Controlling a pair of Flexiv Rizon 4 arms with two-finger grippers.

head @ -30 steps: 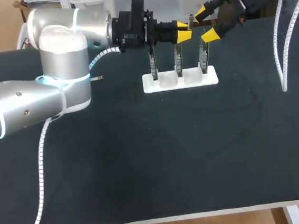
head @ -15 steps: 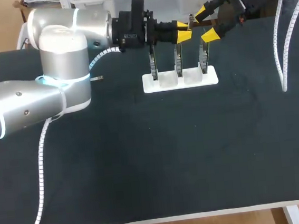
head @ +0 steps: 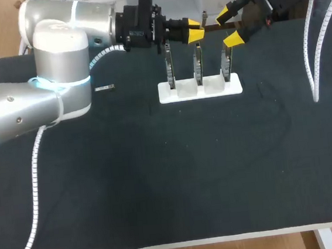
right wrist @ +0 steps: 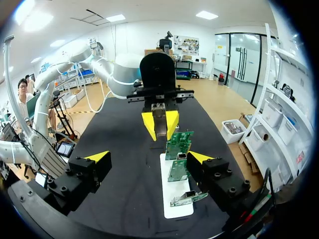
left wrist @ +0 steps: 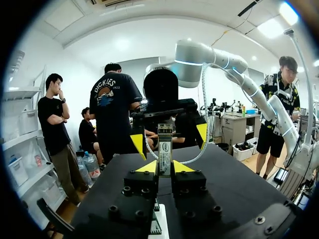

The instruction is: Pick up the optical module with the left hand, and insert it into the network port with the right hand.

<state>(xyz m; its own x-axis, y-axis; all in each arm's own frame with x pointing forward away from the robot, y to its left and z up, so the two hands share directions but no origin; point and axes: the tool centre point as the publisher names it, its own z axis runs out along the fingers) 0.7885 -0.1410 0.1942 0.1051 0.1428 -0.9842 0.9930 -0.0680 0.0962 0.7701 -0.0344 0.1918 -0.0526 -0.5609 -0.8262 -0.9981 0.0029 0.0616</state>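
Head view: a small grey piece (head: pixel 103 88) lies on my black table (head: pixel 159 178). My left gripper (head: pixel 195 35) pinches the thin silver optical module (left wrist: pixel 164 147) tight, up above the white stand (head: pixel 200 89) of green circuit boards (right wrist: pixel 179 142). My right gripper (head: pixel 229 28) is spread wide just beside it and holds nothing.

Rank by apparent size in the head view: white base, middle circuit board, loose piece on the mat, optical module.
white base
middle circuit board
loose piece and optical module: too alike to rank, module partly hidden
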